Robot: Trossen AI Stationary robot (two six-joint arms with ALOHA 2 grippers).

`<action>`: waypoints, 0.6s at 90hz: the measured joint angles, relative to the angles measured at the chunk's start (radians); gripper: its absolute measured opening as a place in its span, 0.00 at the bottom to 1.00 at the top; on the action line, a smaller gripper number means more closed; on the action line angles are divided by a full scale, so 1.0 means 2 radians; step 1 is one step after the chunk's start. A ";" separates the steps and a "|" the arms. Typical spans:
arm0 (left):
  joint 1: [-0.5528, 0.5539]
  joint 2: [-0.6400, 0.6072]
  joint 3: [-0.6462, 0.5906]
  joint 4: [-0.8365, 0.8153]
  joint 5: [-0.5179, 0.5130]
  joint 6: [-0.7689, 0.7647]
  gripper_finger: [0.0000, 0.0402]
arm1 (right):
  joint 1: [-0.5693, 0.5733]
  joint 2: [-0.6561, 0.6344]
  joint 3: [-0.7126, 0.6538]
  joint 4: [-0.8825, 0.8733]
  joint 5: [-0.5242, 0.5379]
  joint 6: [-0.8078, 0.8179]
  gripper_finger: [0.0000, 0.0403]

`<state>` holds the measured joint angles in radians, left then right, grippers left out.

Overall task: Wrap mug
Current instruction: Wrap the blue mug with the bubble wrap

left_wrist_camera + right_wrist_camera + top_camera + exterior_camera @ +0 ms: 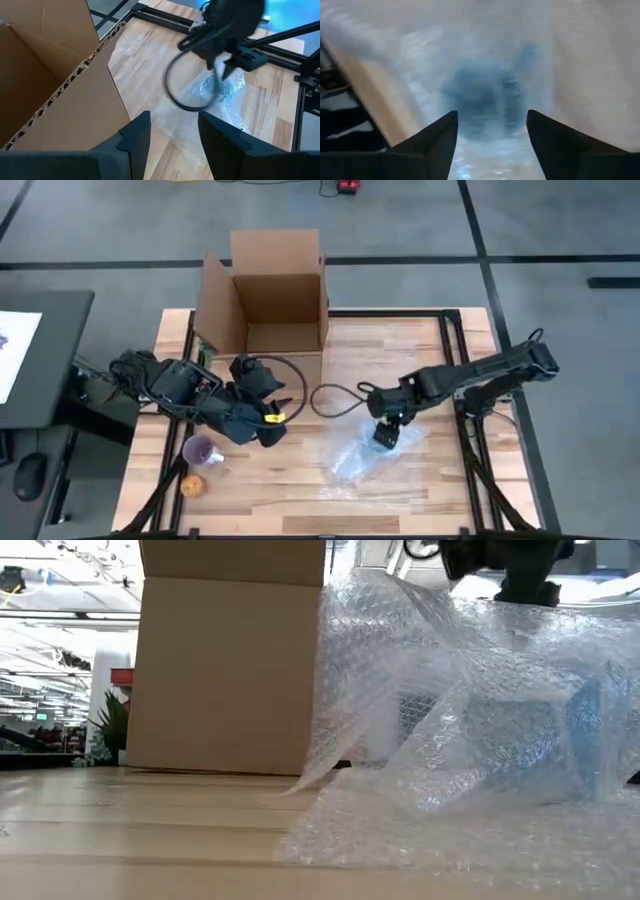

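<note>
A blue mug (530,740) lies on the table inside a crumpled sheet of clear bubble wrap (360,452), which covers it loosely. My right gripper (387,436) points down over the bundle and is open. In the right wrist view the mug (485,100) shows blurred through the wrap between the open fingers. My left gripper (272,432) is open and holds nothing. It hovers left of the wrap, near the cardboard box's flap (85,100). My right gripper stands open, pointing down at the top of the bubble wrap (520,615) over the mug. I cannot tell whether its fingertips touch the wrap.
An open cardboard box (275,295) stands at the table's far edge. A purple cup (203,450) and a small orange thing (193,487) sit near the table's left front. Black cables (335,395) loop between the arms. Bare wood lies at the front right.
</note>
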<state>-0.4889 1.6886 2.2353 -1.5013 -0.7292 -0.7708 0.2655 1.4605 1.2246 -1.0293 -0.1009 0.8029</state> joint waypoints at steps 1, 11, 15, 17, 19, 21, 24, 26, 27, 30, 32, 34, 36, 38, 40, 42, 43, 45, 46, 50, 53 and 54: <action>0.000 0.000 0.000 0.000 0.000 0.000 0.36 | 0.002 0.000 -0.001 0.002 0.000 0.002 0.57; 0.000 0.000 0.000 0.000 0.000 0.000 0.36 | 0.025 0.000 -0.013 0.027 0.000 0.014 0.56; 0.000 0.000 0.000 0.000 0.000 0.000 0.36 | 0.034 0.000 -0.018 0.043 0.000 0.017 0.56; 0.000 0.000 0.000 0.000 0.000 0.000 0.36 | 0.039 0.000 -0.019 0.052 0.000 0.017 0.56; 0.000 0.000 0.000 0.000 0.000 0.000 0.36 | 0.044 0.000 -0.021 0.060 0.000 0.017 0.55; 0.000 0.000 0.000 0.000 0.000 0.000 0.36 | 0.048 0.000 -0.022 0.067 0.000 0.018 0.55; 0.000 0.000 0.000 0.000 0.000 0.001 0.36 | 0.054 0.000 -0.026 0.080 0.000 0.018 0.55; 0.000 0.000 0.000 0.000 0.000 0.002 0.36 | 0.058 0.000 -0.027 0.086 0.000 0.018 0.55; 0.000 0.000 0.000 0.000 0.000 0.002 0.36 | 0.059 0.000 -0.028 0.089 0.000 0.019 0.55; 0.000 0.000 0.000 0.000 0.000 0.002 0.36 | 0.064 0.000 -0.033 0.098 0.000 0.019 0.55; 0.000 0.000 0.000 -0.001 0.000 0.002 0.36 | 0.066 0.000 -0.036 0.104 0.000 0.019 0.55; 0.000 0.000 0.000 0.000 0.000 0.002 0.36 | 0.068 0.000 -0.040 0.107 0.000 0.019 0.55; 0.000 0.000 0.000 0.000 0.000 0.002 0.36 | 0.069 0.000 -0.044 0.111 0.000 0.019 0.55; 0.000 0.000 0.000 0.000 0.000 0.002 0.36 | 0.070 0.000 -0.046 0.111 0.000 0.019 0.55; 0.000 0.000 0.000 -0.001 0.000 0.004 0.36 | 0.071 0.000 -0.047 0.110 0.000 0.019 0.55; 0.000 0.000 0.000 0.000 0.000 0.004 0.36 | 0.070 0.000 -0.047 0.110 0.000 0.018 0.55; 0.000 0.000 0.000 0.000 0.000 0.004 0.36 | 0.070 0.000 -0.047 0.110 0.000 0.018 0.55; 0.000 0.000 0.000 -0.001 0.000 0.004 0.36 | 0.070 0.000 -0.047 0.112 -0.001 0.017 0.55; 0.000 0.000 0.000 -0.001 0.000 0.004 0.36 | 0.069 0.000 -0.046 0.112 -0.001 0.017 0.55; 0.000 0.000 0.000 0.000 0.000 0.004 0.36 | 0.066 -0.003 -0.039 0.108 -0.003 0.016 0.55; 0.000 0.000 0.000 -0.001 0.000 0.004 0.36 | 0.066 -0.007 -0.032 0.108 -0.003 0.011 0.55; 0.000 0.000 0.000 -0.001 0.000 0.004 0.36 | 0.066 -0.008 -0.029 0.108 -0.004 0.010 0.55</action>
<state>-0.4889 1.6886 2.2356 -1.5030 -0.7292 -0.7631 0.3969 1.4437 1.1662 -0.8135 -0.1081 0.8221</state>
